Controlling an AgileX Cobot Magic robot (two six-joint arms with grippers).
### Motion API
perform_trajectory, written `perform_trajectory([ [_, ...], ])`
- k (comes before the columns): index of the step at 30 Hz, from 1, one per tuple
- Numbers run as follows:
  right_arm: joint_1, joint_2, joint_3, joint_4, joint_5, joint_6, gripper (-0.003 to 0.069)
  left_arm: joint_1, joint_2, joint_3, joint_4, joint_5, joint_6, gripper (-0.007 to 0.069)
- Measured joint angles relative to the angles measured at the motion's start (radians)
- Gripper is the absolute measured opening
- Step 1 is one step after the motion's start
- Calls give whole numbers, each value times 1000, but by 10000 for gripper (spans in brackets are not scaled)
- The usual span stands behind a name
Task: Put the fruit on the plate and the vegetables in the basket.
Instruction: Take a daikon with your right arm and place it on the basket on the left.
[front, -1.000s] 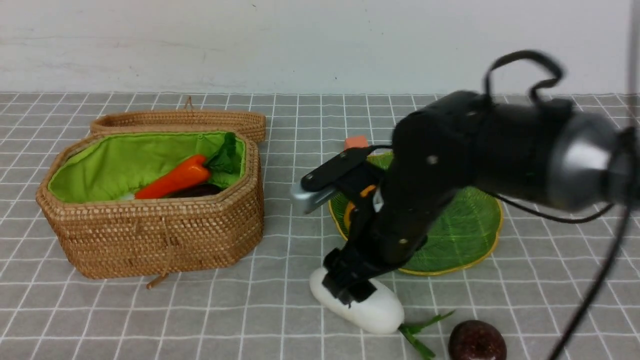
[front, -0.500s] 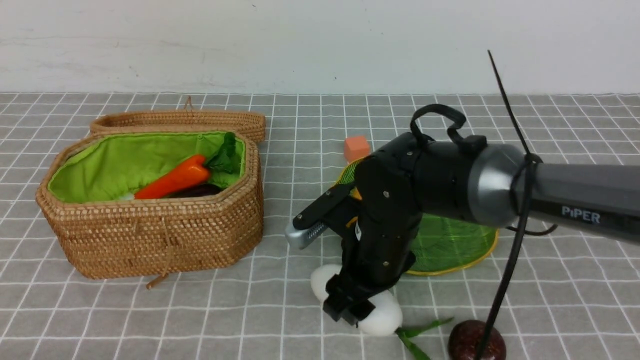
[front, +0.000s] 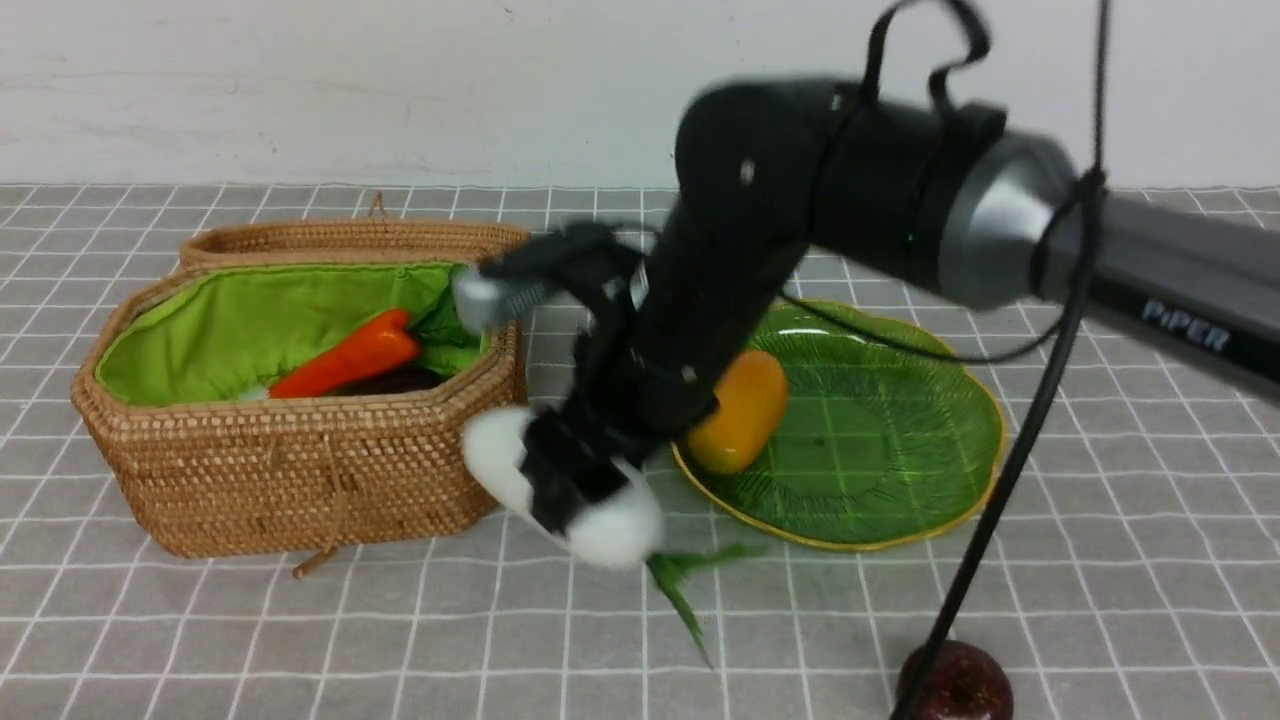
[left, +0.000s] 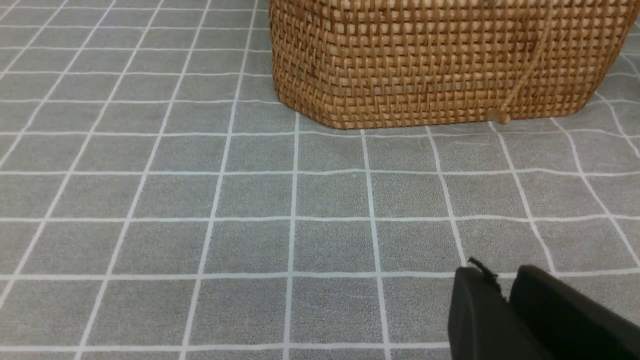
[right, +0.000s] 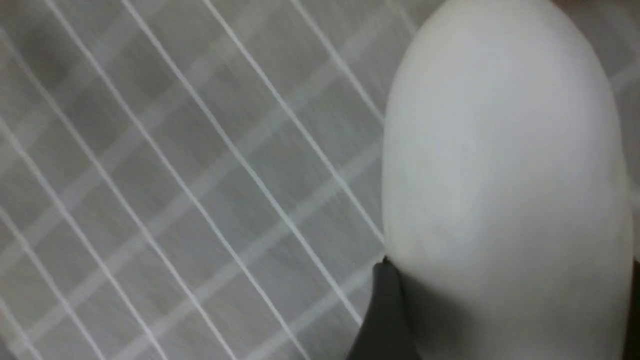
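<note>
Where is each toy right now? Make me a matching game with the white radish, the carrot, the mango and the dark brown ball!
Things:
1. white radish
2. carrot
3. mango
4. maroon ball

Places:
A. on the green plate
B. inside the basket
C. on the grey checked cloth, nearest the camera
D. gripped by the right pincer

Pairs: 1-D, 2-B, 3-A, 4-C
</note>
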Motion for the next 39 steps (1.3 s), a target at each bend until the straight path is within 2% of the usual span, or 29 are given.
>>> perform_trajectory([
  [4,2,0,-103,25,-9,-1,519,0,0,0,0,0,0,106],
  [8,3,1,-154,37,-127,-16,519,0,0,0,0,0,0,111],
  [12,4,40,-161,128,-415,-122,518,0,0,0,0,0,0,113],
  [13,5,42,-161,135,-415,-122,518,0,0,0,0,0,0,113],
  [17,28,126,-161,252,-705,-293,518,0,0,0,0,0,0,120],
  [21,50,188,-161,281,-828,-353,518,0,0,0,0,0,0,124],
  [28,55,253,-161,288,-803,-360,526,0,0,0,0,0,0,131],
  [31,55,256,-161,288,-773,-360,613,0,0,0,0,0,0,133],
  [32,54,252,-161,288,-750,-361,653,0,0,0,0,0,0,136],
  [34,50,237,-161,285,-683,-361,676,0,0,0,0,0,0,139],
  [38,39,177,-161,259,-515,-330,672,0,0,0,0,0,0,145],
  [39,28,115,-161,218,-413,-275,661,0,0,0,0,0,0,146],
])
